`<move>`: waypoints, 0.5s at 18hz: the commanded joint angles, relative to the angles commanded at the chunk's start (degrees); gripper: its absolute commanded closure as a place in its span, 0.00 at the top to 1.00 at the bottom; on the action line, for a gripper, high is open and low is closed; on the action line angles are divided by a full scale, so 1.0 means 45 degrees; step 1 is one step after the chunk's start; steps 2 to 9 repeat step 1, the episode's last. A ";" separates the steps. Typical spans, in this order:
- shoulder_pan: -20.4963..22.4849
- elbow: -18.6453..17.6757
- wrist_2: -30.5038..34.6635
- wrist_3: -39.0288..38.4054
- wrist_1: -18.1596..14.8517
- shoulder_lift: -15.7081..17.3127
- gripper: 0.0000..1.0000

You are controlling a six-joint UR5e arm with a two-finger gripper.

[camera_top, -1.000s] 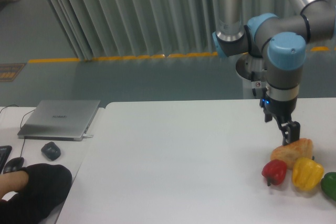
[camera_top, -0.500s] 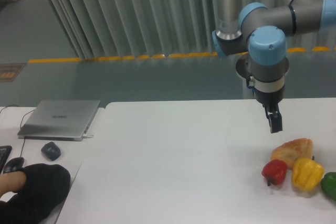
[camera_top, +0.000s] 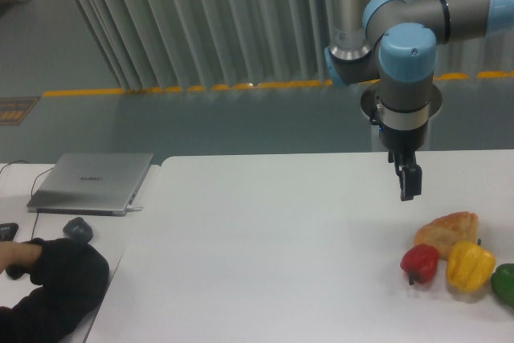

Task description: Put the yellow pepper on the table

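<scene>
The yellow pepper rests on the white table near the right edge. It sits between a red pepper on its left and a green pepper on its right. A golden-brown bread piece lies just behind it. My gripper hangs above the table, up and to the left of the bread. It holds nothing. Its fingers look close together, seen edge-on, so their gap does not show.
A smaller white desk on the left holds a closed laptop and a mouse. A person's black-sleeved arm lies at the lower left. The arm's base stands behind the table.
My gripper has risen slightly, already high above the table, and moved left, away from the food. The person's hand at the left has shifted slightly. The peppers and bread have not moved.
</scene>
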 joint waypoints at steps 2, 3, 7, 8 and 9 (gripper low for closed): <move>0.0000 0.0000 0.0019 0.0000 0.0000 0.0000 1.00; 0.0000 0.0000 0.0019 0.0000 0.0000 0.0000 1.00; 0.0000 0.0000 0.0019 0.0000 0.0000 0.0000 1.00; 0.0000 0.0000 0.0019 0.0000 0.0000 0.0000 1.00; 0.0000 0.0000 0.0019 0.0000 0.0000 0.0000 1.00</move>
